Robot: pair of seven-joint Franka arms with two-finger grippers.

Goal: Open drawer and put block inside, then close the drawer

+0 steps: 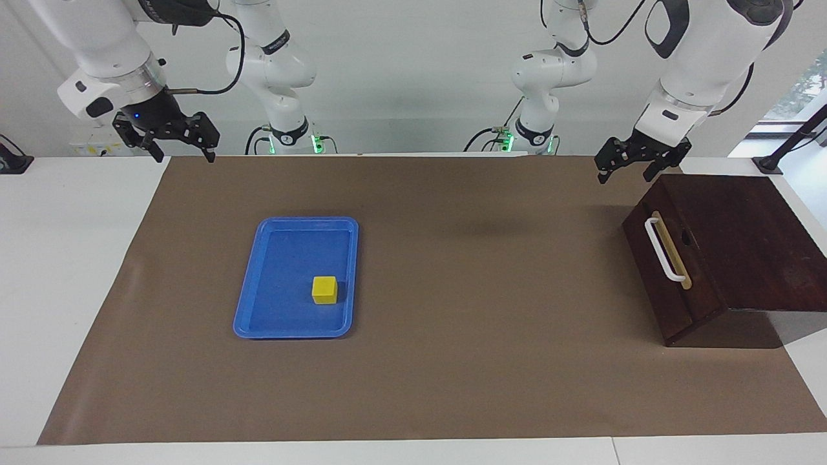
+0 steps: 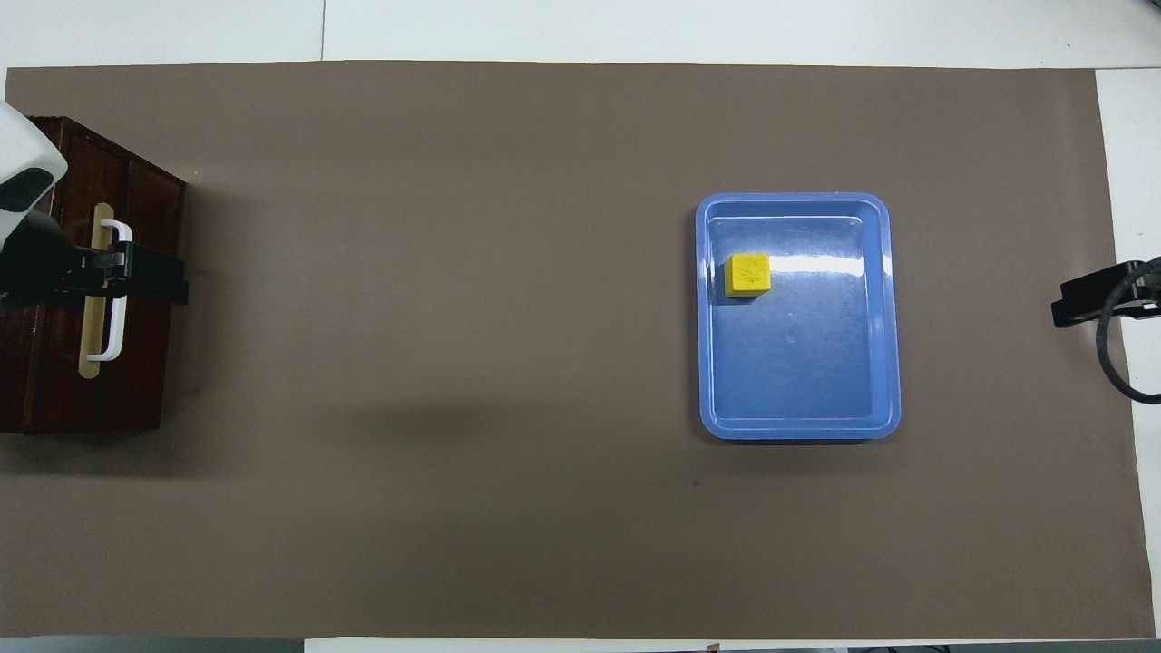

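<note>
The dark brown wooden drawer (image 1: 675,284) is shut in its low box at the left arm's end of the table, its white bar handle (image 1: 663,250) facing the middle of the table. The handle also shows in the overhead view (image 2: 116,313). The small yellow block (image 1: 324,290) lies in a blue tray (image 1: 278,323); it also shows in the overhead view (image 2: 747,275). My left gripper (image 1: 625,173) hangs open and empty, high over the drawer's front (image 2: 136,277), touching nothing. My right gripper (image 1: 183,155) hangs open and empty over the mat's edge at the right arm's end (image 2: 1084,299).
A brown mat (image 1: 452,361) covers most of the white table. The blue tray (image 2: 884,363) lies toward the right arm's end. The wooden box's top (image 1: 743,239) is flat and reaches the table's end.
</note>
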